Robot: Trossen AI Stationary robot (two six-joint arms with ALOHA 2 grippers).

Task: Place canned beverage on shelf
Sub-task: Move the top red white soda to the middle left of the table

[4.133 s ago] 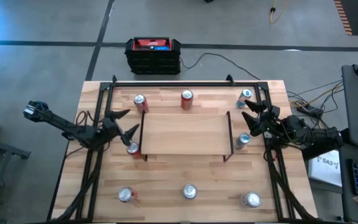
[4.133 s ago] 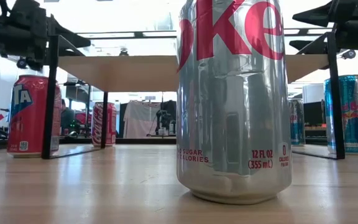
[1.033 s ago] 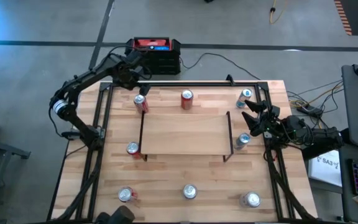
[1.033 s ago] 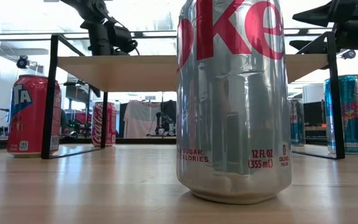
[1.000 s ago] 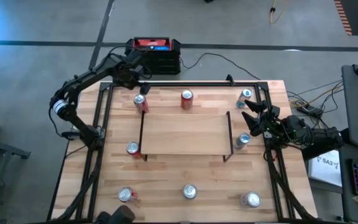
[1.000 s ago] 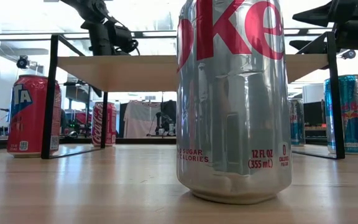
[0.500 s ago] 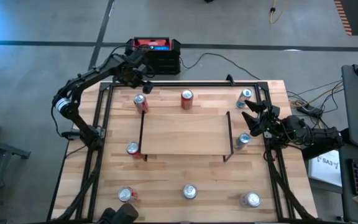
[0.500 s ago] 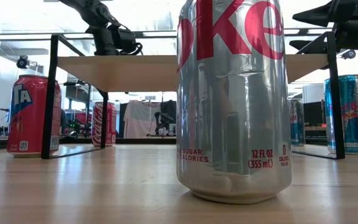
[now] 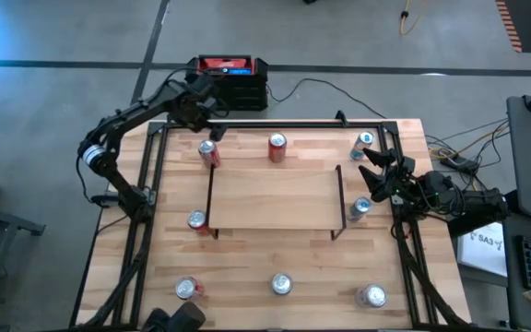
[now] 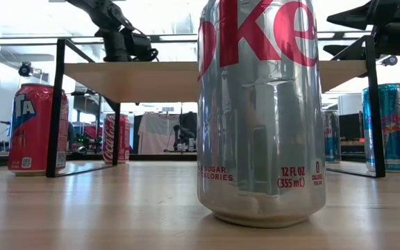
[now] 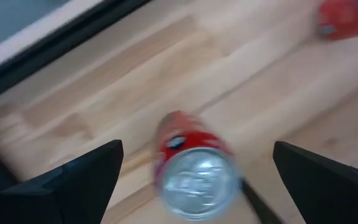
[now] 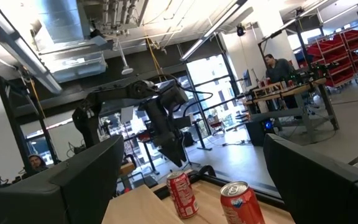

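The shelf [image 9: 275, 196], a light-wood board on thin black legs, stands mid-table. Several cans stand on the tabletop around it. A red can [image 9: 208, 153] stands upright on the table by the shelf's far left corner. My left gripper [image 9: 212, 129] hovers above it, pointing steeply down and open. In the left wrist view the can's silver top [image 11: 194, 177] shows between the spread fingers, well below them, and my left gripper [image 11: 197, 149] touches nothing. My right gripper [image 9: 374, 172] waits open at the table's right edge, off the tabletop.
Other cans [image 9: 359, 208] stand at the far middle [image 9: 277, 146], far right [image 9: 365, 142], right of the shelf, left of it [image 9: 196, 219] and along the near edge [image 9: 281, 284]. A black-and-red box [image 9: 228, 81] sits on the floor beyond the table. Black rails [image 9: 275, 123] frame the tabletop.
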